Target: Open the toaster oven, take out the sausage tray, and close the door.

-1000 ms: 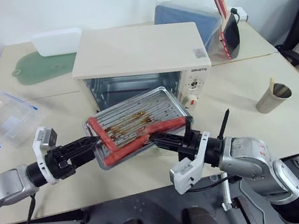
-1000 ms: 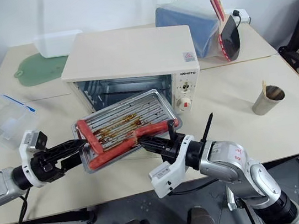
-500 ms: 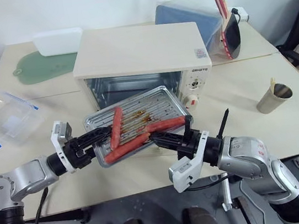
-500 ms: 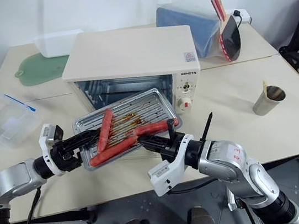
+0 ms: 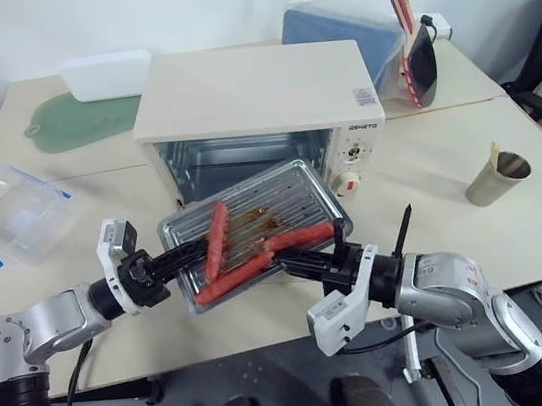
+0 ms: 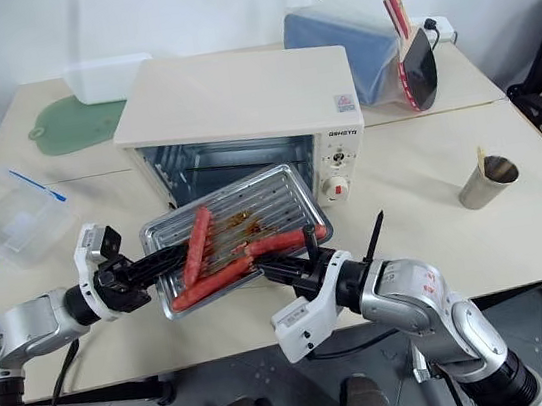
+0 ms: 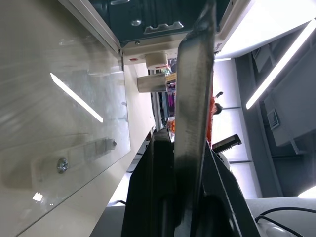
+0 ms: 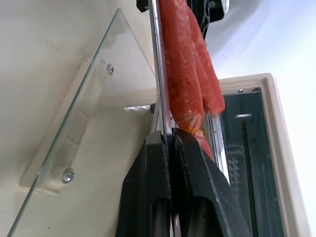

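Note:
The sausage tray (image 5: 269, 203), silver and ribbed, hangs in the air just in front of the toaster oven (image 5: 251, 95), carrying three red sausages (image 5: 217, 236). My left gripper (image 5: 185, 254) is shut on the tray's left rim, and its black fingers (image 7: 148, 187) clamp the metal edge. On the tray's near right rim my right gripper (image 5: 287, 261) is shut, its fingers (image 8: 143, 187) pinching the edge beside the sausages (image 8: 180, 79). The door (image 8: 74, 123) lies folded down flat under the tray, and the oven cavity (image 5: 244, 156) stands open.
A clear blue-edged container (image 5: 5, 215) sits at the table's left. A green mat (image 5: 73, 120) and a white box (image 5: 104, 75) lie behind it. A metal cup (image 5: 495, 177) stands at the right, with a blue bag (image 5: 338, 32) and a paddle (image 5: 414, 52) behind the oven.
My left gripper moved right to the tray's left rim and shut on it. One sausage rolled from the left edge toward the middle. The tray sank slightly.

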Tool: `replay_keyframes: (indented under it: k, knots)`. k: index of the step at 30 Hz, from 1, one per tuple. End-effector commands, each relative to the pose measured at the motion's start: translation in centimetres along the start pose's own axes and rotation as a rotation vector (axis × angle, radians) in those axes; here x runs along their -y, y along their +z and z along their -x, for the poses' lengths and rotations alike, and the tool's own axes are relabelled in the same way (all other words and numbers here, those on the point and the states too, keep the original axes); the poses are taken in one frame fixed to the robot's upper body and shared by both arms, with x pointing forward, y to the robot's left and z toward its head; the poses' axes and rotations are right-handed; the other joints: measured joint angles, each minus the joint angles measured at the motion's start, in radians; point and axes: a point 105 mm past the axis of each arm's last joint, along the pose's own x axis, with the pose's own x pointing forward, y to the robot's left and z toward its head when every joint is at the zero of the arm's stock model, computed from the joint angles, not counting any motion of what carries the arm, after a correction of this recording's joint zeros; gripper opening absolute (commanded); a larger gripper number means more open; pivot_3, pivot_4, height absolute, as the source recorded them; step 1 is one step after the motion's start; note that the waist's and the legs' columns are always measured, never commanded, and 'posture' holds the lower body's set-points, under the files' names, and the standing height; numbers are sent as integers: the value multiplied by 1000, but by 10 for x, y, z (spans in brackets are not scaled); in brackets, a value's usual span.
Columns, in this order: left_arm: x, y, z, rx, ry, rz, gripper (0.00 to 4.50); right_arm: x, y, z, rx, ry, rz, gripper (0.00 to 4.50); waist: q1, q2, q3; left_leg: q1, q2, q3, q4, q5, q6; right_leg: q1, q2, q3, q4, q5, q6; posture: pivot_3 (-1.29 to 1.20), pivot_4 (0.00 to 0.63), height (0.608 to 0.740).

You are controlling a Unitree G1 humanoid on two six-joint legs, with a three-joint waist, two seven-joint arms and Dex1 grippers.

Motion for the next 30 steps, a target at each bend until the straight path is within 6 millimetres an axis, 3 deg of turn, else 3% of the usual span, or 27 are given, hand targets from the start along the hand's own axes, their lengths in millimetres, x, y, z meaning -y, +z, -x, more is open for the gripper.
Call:
replay_keyframes:
  k: [1,13,19,23,26,30]
  knots:
    - [0,-4,1,-17,19,-11,0,20,6,2,41,-87,-7,594,0,0,0,0,0,0,0,0,0,0,0,0,0,0,0,0,150,740]
    - [-2,1,1,34,17,-5,0,3,17,13,195,79,-71,4468,0,0,0,0,0,-1,0,0,0,1,0,0,-1,0,0,0,150,740]
    - [-6,3,4,38,8,29,0,0,15,26,219,193,-204,4468,1,0,0,0,0,-2,0,0,0,1,0,0,-1,0,0,0,150,740]
    - [-8,-2,13,13,31,43,0,0,8,45,201,303,-430,4468,2,0,0,0,0,-3,0,0,0,2,0,-1,-2,0,0,0,150,740]
    - [-3,-7,29,-17,38,45,0,4,-1,60,164,372,-601,4468,1,0,0,1,0,-3,0,0,0,3,0,-1,-3,0,0,0,150,740]
    - [1,-7,53,8,58,57,0,-6,-14,82,86,470,-758,4468,2,0,0,2,0,-3,-3,0,1,4,0,-1,-6,0,0,0,150,740]
